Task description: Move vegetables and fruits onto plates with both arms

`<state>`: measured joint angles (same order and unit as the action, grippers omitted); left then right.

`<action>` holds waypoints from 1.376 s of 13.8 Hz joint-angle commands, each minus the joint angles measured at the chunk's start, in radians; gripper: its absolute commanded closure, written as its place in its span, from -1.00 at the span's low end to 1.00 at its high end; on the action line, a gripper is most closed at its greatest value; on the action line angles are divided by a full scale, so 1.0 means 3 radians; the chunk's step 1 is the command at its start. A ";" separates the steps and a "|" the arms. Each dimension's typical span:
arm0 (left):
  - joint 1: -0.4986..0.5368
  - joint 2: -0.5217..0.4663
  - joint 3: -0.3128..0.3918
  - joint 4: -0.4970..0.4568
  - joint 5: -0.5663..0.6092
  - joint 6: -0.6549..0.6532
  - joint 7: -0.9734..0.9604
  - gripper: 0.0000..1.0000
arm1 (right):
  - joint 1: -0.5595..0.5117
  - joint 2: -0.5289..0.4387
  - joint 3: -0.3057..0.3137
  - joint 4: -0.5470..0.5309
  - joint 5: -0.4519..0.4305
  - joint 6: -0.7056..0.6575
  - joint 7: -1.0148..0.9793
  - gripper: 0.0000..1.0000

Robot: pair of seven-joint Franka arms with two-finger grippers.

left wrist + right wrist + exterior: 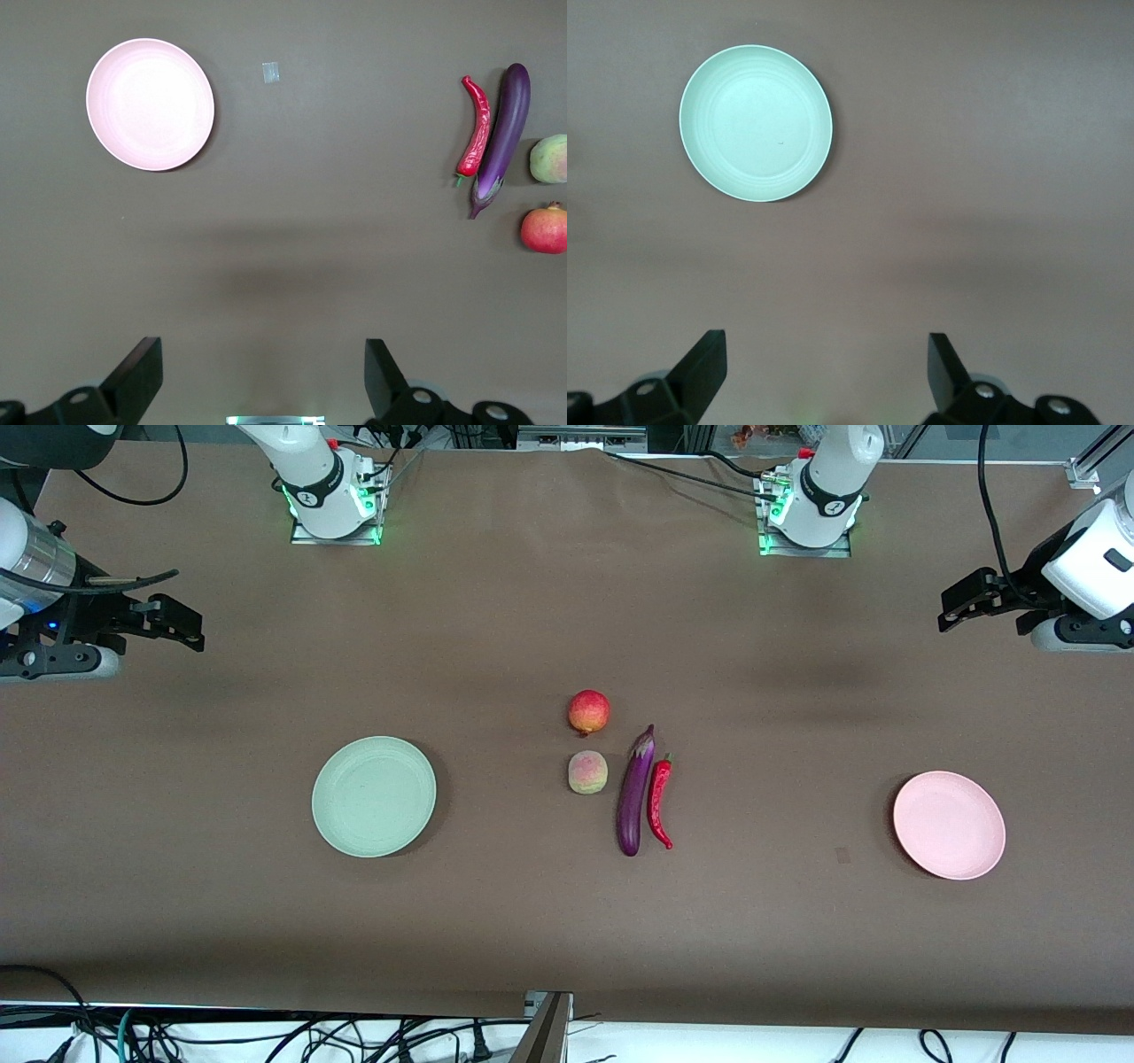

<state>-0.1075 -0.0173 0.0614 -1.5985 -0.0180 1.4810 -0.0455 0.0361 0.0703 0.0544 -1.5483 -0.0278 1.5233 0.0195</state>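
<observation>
brown counter (532, 921) — mint plate (374, 796) toward the right arm's end, pink plate (949, 825) toward the left's. between them eggplant (635, 791) touching chili (659, 802), peach (587, 771), red fruit (589, 712) farthest. left end effector (261, 376) and right end effector (824, 372) wait — both released, over bare counter.

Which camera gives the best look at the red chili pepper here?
The front view: the chili pepper lies whole and central, close beside the eggplant. The left wrist view also shows it whole, but near the frame's edge. The right wrist view misses it.
</observation>
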 commanded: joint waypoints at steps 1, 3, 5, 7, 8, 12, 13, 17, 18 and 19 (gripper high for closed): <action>0.0006 0.0012 -0.0020 0.0062 0.0096 -0.0084 0.0080 -1.00 | -0.0044 0.0032 0.0023 0.0084 -0.0004 -0.0051 -0.0075 -1.00; 0.0016 0.0002 0.0000 0.0056 0.0070 -0.0094 0.0105 -1.00 | -0.0049 0.0032 0.0023 0.0084 -0.0004 -0.0046 -0.0075 -1.00; 0.0021 0.0012 -0.0010 0.0087 0.0085 -0.0094 0.0085 -1.00 | -0.0049 0.0032 0.0023 0.0084 -0.0004 -0.0051 -0.0070 -1.00; 0.0021 0.0129 -0.0010 0.0245 0.0101 -0.0140 0.0106 -1.00 | -0.0049 0.0032 0.0023 0.0084 -0.0004 -0.0051 -0.0070 -1.00; 0.0026 0.0190 -0.0005 0.0322 0.0050 -0.0216 0.0121 -1.00 | -0.0049 0.0032 0.0023 0.0084 0.0001 -0.0051 -0.0070 -1.00; 0.0036 0.0165 -0.0005 0.0317 0.0044 -0.0278 0.0095 -1.00 | -0.0049 0.0032 0.0018 0.0084 -0.0009 -0.0046 -0.0075 -1.00; 0.0036 0.0165 0.0000 0.0317 0.0044 -0.0278 0.0090 -1.00 | -0.0049 0.0042 0.0018 0.0084 -0.0004 -0.0046 -0.0075 -1.00; 0.0041 0.0160 -0.0005 0.0307 0.0060 -0.0289 0.0090 -1.00 | -0.0049 0.0042 0.0018 0.0084 0.0006 -0.0046 -0.0070 -1.00; 0.0041 0.0160 -0.0005 0.0307 0.0060 -0.0294 0.0095 -1.00 | -0.0049 0.0042 0.0018 0.0084 0.0006 -0.0046 -0.0070 -1.00; 0.0041 0.0160 0.0000 0.0302 0.0060 -0.0289 0.0095 -1.00 | -0.0049 0.0042 0.0018 0.0084 0.0006 -0.0046 -0.0060 -1.00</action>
<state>-0.1018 0.0190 0.0640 -1.5386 -0.0179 1.4192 -0.0351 0.0318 0.0729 0.0543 -1.5477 -0.0278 1.5232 0.0183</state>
